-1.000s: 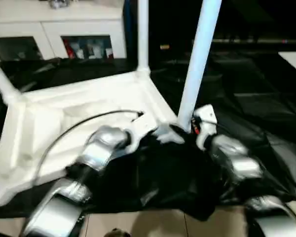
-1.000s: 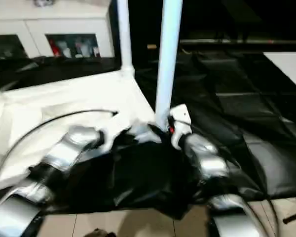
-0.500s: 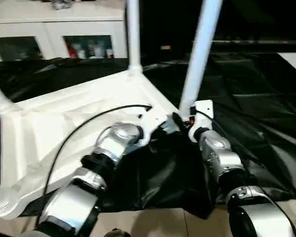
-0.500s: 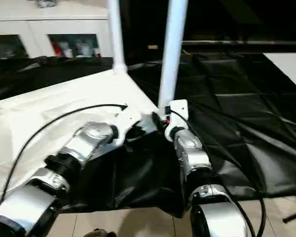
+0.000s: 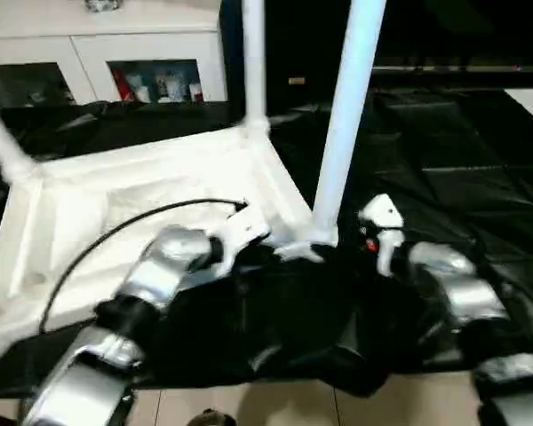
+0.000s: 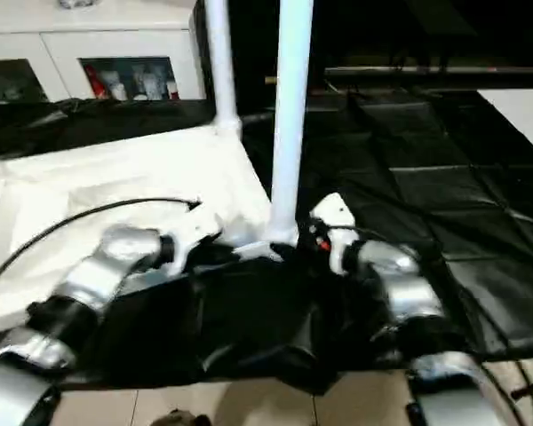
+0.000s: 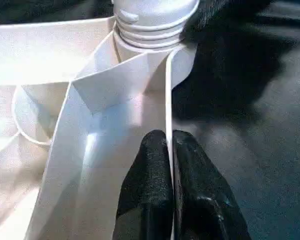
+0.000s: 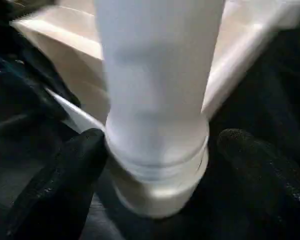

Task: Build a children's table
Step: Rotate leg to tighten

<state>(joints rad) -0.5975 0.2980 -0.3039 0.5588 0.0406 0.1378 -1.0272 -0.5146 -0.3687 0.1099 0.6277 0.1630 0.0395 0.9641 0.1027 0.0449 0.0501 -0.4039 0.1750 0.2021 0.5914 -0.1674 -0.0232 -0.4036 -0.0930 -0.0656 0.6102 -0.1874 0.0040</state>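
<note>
Tabletop (image 5: 142, 191) lies upside down on the black-draped counter (image 5: 480, 169), ribbed underside up, filling the view from 9 to 12 o'clock. 3 legs stand in corner sockets: near leg (image 5: 345, 115) at centre, far leg (image 5: 254, 62) at 12 o'clock, another leg (image 5: 2, 146) at 9 o'clock, tilted.

Left pincer (image 7: 168, 165): both fingers together, clamped on the tabletop's thin rim wall just beside the near leg's socket. Right pincer (image 8: 155, 165): fingers apart, 1 each side of the near leg's base; left finger (image 8: 65, 175) looks to be touching it, the other stands off it.

A black cable (image 5: 133, 226) arcs over the tabletop by the left forearm. White cabinet (image 5: 115, 44) with glass doors at 11 o'clock, behind the counter; coloured items inside, labels unreadable. Open black cloth from 1 to 4 o'clock. Counter's near edge at 6 o'clock, cloth hanging over, tiled floor (image 5: 275, 404) below. No readable writing.
</note>
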